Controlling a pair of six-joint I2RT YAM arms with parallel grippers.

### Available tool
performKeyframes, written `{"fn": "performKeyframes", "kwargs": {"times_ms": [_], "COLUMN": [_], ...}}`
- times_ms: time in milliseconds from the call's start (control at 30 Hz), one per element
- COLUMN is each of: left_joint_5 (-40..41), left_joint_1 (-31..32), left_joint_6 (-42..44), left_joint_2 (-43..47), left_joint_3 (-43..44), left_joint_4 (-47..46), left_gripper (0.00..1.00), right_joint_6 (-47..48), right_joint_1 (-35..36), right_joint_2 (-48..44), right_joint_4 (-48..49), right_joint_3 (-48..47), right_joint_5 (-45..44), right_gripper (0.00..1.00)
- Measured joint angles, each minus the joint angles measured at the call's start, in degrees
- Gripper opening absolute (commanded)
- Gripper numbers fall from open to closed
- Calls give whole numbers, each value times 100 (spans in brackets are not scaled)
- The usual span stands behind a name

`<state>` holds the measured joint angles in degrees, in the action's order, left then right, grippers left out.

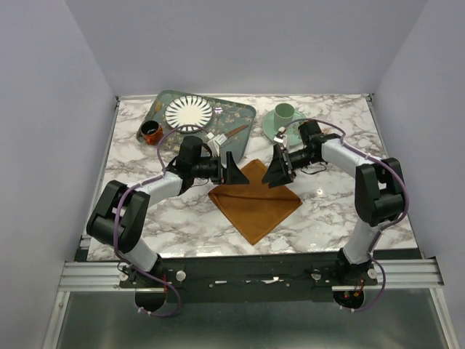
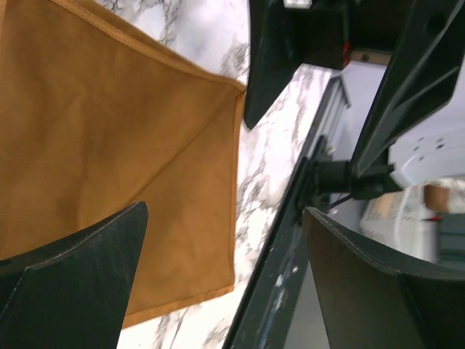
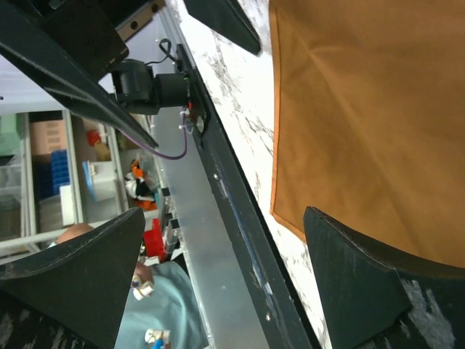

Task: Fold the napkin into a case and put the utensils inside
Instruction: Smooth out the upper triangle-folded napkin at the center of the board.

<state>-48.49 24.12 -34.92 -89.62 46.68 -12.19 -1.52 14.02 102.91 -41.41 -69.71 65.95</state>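
Tabletop (image 1: 190, 222): both arms (image 1: 163, 185) bent inward toward napkin (image 1: 256, 207).

One napkin (image 1: 254, 205) was counted, one tray (image 1: 157, 107), one striped plate (image 1: 189, 113), one green cup (image 1: 284, 111), one saucer (image 1: 270, 131) and one small brown pot (image 1: 151, 132). Two grippers were counted: left gripper (image 1: 237, 173), right gripper (image 1: 275, 173). One brown-handled utensil was counted.

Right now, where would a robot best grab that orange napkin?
Likely the napkin by its far corner, from above: it lies flat as a diamond, so only corners lift easily, and the open left gripper and right gripper flank that one.
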Motion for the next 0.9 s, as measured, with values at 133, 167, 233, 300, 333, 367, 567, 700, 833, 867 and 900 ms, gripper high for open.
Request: {"fn": "performKeyframes", "kwargs": {"times_ms": [133,167,233,300,333,367,567,700,833,867,900], "left_joint_5": [-72,-87,-116,-157,-164,-175,-240,-256,-256,-256,-258], "left_joint_1": [0,0,-2,0,0,0,0,-11,-83,-111,-146], "left_joint_6": [-846,-949,-1154,-1327,-1346,-1401,-1572,-1569,-1547,-1545,-1545], "left_joint_2": [-328,-389,-597,-732,-754,-774,-780,-894,-1193,-1257,-1331], "left_joint_3": [-208,-225,-251,-278,-291,-313,-570,-640,-640,-640,-638], "left_joint_4": [-874,-977,-1180,-1322,-1346,-1384,-1574,-1606,-1644,-1644,-1650], "left_gripper": [99,99,99,99,99,99,99,99,97,97,96], "right_joint_6": [-479,-557,-697,-822,-852,-905,-1016,-1021,-990,-977,-953], "right_joint_1": [291,332,407,437,442,442,442,442,437,426,409], "right_joint_2": [367,466,699,870,907,966,1126,1320,1502,1547,1606], "right_joint_4": [566,643,820,949,975,1036,1193,1228,1248,1257,1266], "right_joint_3": [-2,-2,-2,4,4,15,162,170,177,177,179], "right_joint_5": [140,144,170,199,201,225,299,326,348,352,356], "right_gripper": [98,98,98,98,98,98,98,98,97,97,97]}}
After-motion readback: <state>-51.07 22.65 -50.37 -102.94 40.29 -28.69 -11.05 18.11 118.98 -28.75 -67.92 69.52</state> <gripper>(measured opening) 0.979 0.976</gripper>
